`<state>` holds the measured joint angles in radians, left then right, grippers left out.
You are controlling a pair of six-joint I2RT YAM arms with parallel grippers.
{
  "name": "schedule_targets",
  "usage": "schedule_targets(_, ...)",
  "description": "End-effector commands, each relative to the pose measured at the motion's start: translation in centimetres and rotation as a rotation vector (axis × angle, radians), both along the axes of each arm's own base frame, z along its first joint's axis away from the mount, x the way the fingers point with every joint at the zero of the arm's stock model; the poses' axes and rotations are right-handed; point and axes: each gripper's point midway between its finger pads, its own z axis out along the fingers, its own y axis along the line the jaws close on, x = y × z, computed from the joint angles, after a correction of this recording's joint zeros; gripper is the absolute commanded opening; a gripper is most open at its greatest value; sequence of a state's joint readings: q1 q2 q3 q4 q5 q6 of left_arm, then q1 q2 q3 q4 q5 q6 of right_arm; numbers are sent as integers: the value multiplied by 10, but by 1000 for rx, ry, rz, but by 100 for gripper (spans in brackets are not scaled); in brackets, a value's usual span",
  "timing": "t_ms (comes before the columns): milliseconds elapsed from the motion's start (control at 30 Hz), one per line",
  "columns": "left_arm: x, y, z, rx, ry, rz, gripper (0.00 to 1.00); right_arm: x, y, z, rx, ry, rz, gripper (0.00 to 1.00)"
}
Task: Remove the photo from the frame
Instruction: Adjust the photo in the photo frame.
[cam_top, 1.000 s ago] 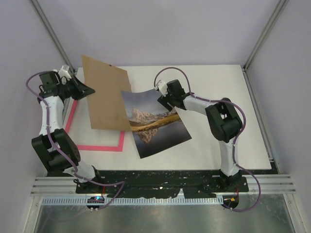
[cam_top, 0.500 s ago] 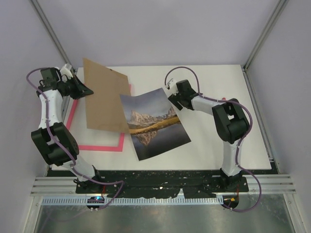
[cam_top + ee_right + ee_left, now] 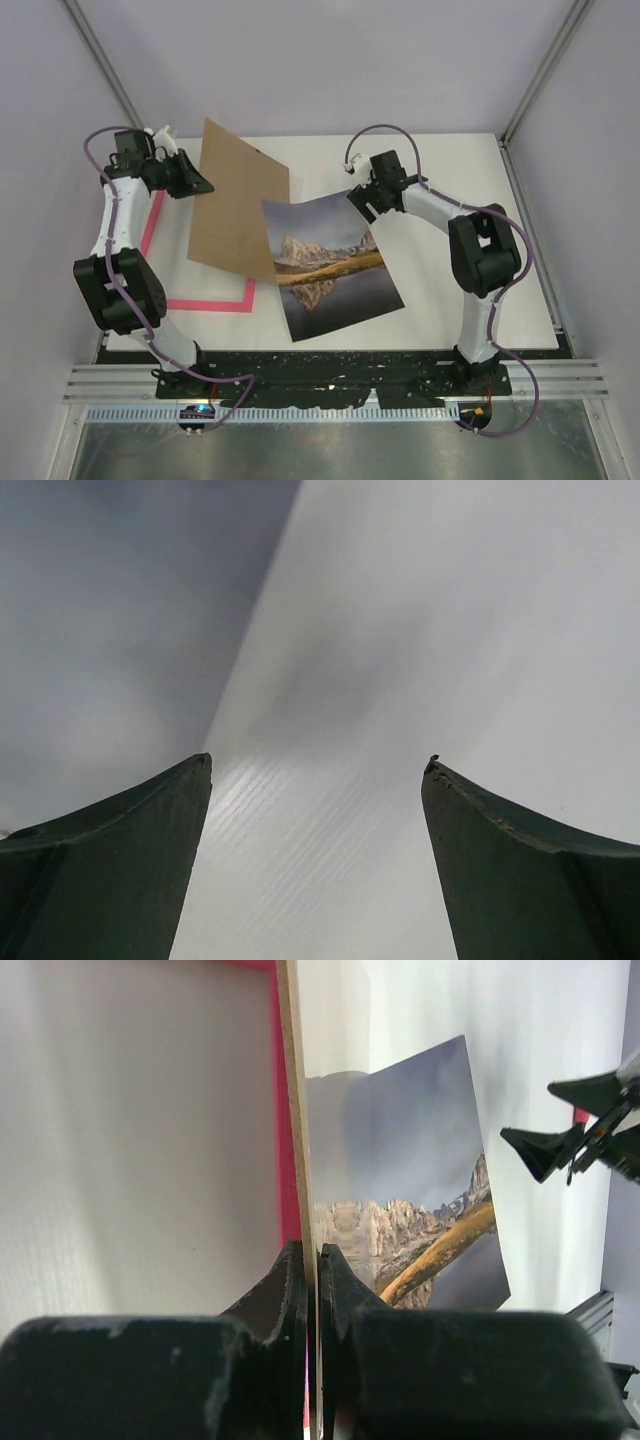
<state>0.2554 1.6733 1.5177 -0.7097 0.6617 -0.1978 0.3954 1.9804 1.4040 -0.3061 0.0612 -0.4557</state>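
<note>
The photo of a mountain over a lake lies flat in the middle of the table, also seen in the left wrist view. The pink frame lies on the table at the left, partly hidden under a plain brown backing board. My left gripper is shut on that board's left edge and holds it tilted up off the table; the left wrist view shows the jaws pinching the thin edge. My right gripper stands open by the photo's far right corner, with only white table between its fingers.
The photo's far left corner overlaps the board's right edge. Purple walls and metal posts close in the table at the back and both sides. White table surface shows to the right of the photo and behind it.
My left gripper has carried the board a little to the right. The right gripper has drawn back from the photo's corner. The photo has slid slightly right and lies flatter.
</note>
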Motion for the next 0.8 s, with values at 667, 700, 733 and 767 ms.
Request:
schedule_targets(667,63,-96,31,226,-166,-162,0,29,23,-16,33,35,-27,89)
schedule_targets(700,65,-95,36,230,-179,-156,0,28,21,-19,13,35,-25,89)
schedule_targets(733,66,-93,38,238,-187,-147,0,28,15,-24,-20,34,-39,89)
schedule_targets(767,67,-92,42,241,-196,-140,0,28,11,-27,-44,33,-39,89)
